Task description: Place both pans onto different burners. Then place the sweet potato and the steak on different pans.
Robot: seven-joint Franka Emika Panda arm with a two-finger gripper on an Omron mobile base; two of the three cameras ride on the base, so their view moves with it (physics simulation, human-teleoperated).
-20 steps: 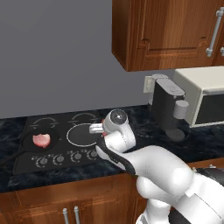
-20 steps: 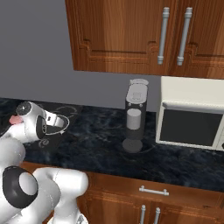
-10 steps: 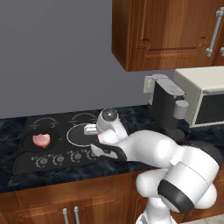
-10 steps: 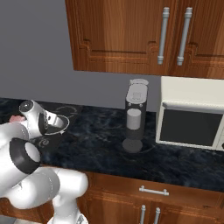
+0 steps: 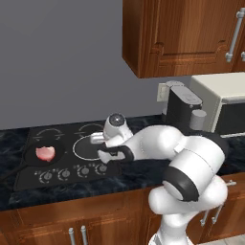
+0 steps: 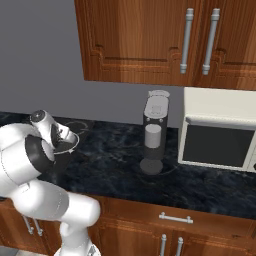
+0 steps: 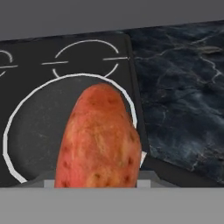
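Over the cooktop: we hover above the silver-rimmed pan [image 7: 39, 131], which sits on a front burner.
Fingers: our gripper [image 5: 101, 147] pinches the sweet potato [image 7: 99, 140], jaws partly closed around it.
Steak: the steak [image 5: 46, 152] already lies in the black pan [image 5: 34, 160] on the left burner [image 5: 45, 135].
Risk: we judge the oblong potato could roll out past the rim if dropped off-centre or from too high.
Risk two: our fingers may clip the pan rim while lowering and shove it off its ring.
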